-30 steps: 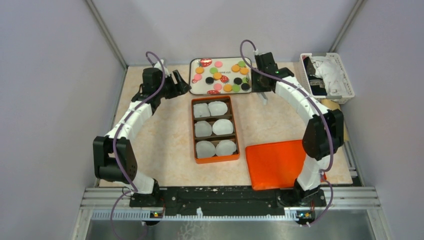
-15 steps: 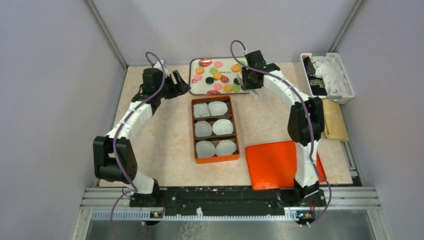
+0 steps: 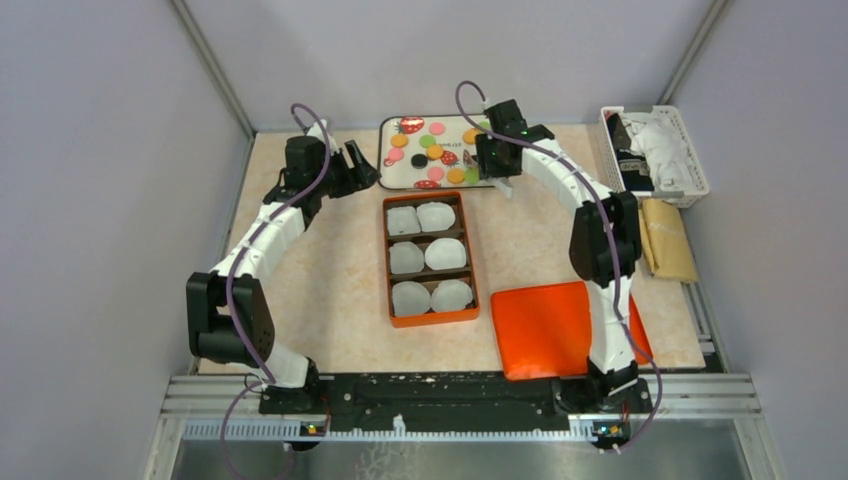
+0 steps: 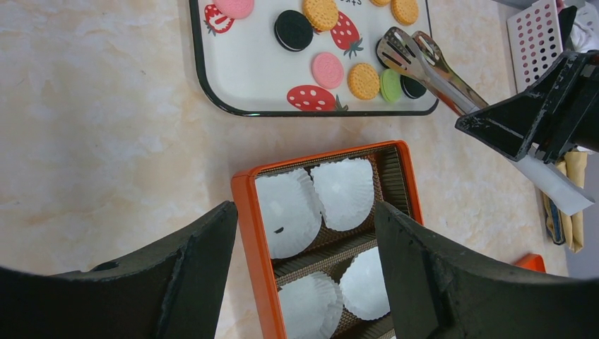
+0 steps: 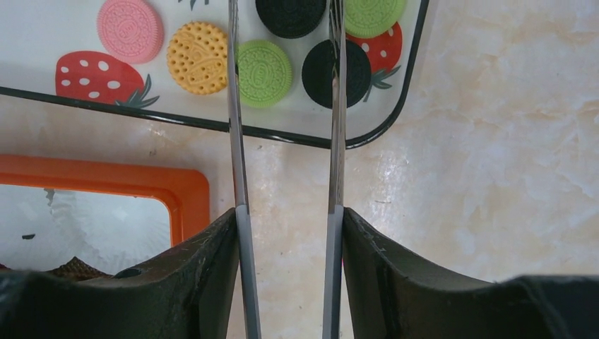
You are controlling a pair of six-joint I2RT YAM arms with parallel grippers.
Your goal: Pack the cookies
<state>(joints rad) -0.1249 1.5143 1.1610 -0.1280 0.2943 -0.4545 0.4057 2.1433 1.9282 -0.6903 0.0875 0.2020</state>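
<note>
The tongs run off-frame at the tips, seemingly straddling the cookies.

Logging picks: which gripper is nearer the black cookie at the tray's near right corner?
Right. The right gripper hangs there, tongs over the black cookie; the left gripper sits left of the tray.

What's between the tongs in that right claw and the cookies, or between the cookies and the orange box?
Nothing visible. The right gripper holds tongs, their tips spread above the cookies on the tray. Only bare table lies between tray and box, and the box is open.
</note>
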